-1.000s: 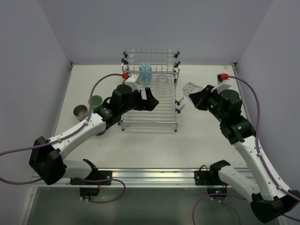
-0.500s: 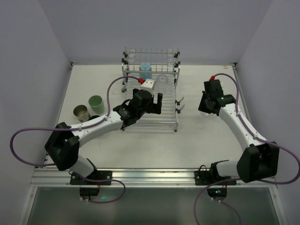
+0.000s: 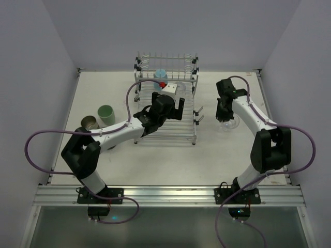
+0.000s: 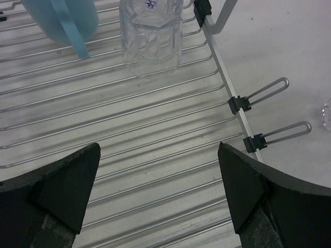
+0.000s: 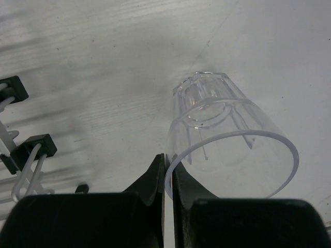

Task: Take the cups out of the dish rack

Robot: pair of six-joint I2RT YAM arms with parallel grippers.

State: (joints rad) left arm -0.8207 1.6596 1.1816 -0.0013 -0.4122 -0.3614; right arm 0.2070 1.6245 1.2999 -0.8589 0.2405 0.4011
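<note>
right gripper [image 5: 166, 166] pinches a clear tumbler [image 5: 227, 129] beside the dish rack [image 3: 166, 129]; left gripper [image 4: 155, 155] hangs wide open over the rack.

the two fingers of the right gripper are almost together, with only the thin rim of the tumbler between them. the tumbler is tilted, its mouth toward the wrist camera and its base down by the white table [image 3: 155, 160], to the right of the rack and apart from it; if the base touches the table one cannot tell. the left gripper holds nothing, its fingers spread over the bare slats in the middle of the rack. further back on the slats are a second clear tumbler [image 4: 151, 33] and, just left of it, a light blue cup [image 4: 62, 15]. a pale green cup [image 3: 106, 113] and a metallic cup [image 3: 89, 123] stand on the table left of the rack.
</note>
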